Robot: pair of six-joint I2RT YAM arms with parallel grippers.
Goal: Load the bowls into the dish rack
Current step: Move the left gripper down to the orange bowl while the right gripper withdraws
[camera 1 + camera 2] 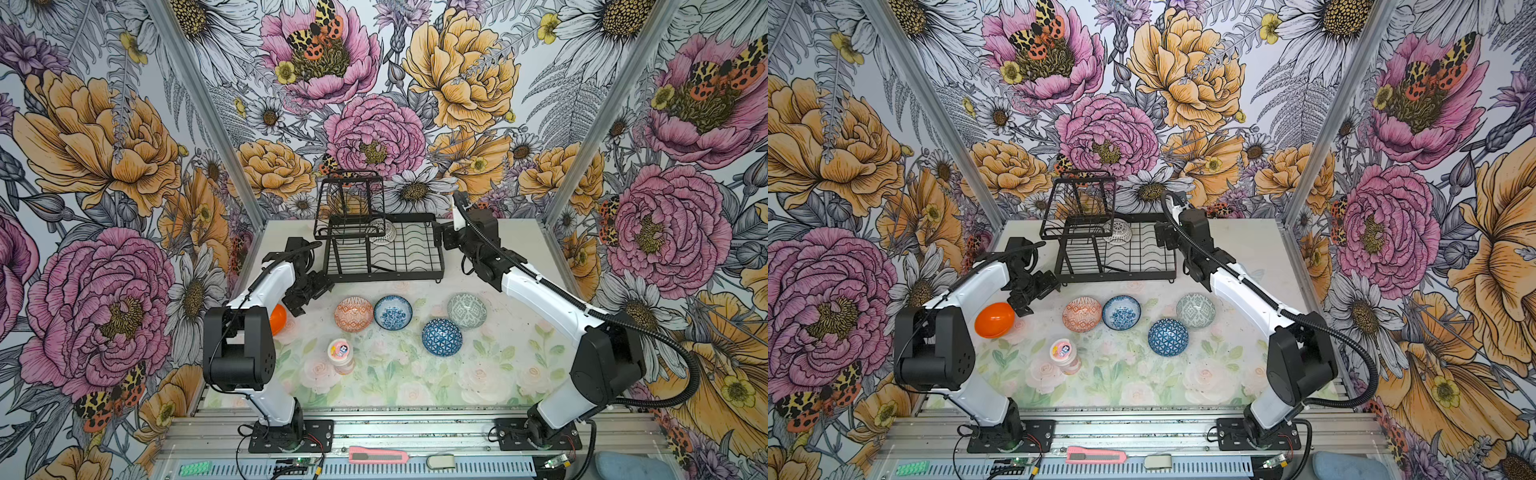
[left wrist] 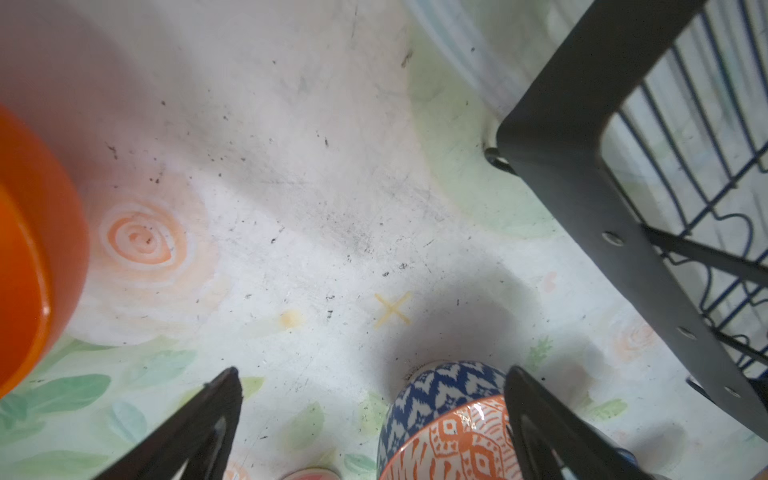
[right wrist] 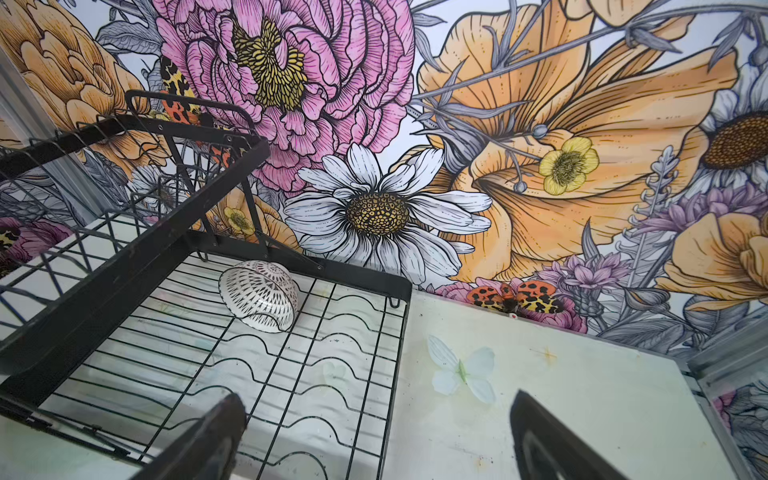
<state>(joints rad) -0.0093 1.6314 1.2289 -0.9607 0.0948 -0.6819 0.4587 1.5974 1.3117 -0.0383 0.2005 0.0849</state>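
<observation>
Counting five bowls [image 1: 393,312] on your counter [image 1: 415,374], one white bowl [image 3: 259,295] in the dish rack [image 3: 357,272]. Left claw [image 2: 372,374], right claw [image 3: 377,397]: wide.

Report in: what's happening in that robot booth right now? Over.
Both pincers open, empty. Left pincer low beside orange patterned bowl; right pincer at dish rack edge. One white bowl racked, five on the table. Nothing blocking; pink-lidded jar aside.

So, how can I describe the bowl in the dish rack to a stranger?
Look at the black wire dish rack at the table's back. On its flat grid, beside the raised basket, a bowl lies tipped over. It alone is white with dark dashes; the others are orange, blue or grey-green.
</observation>
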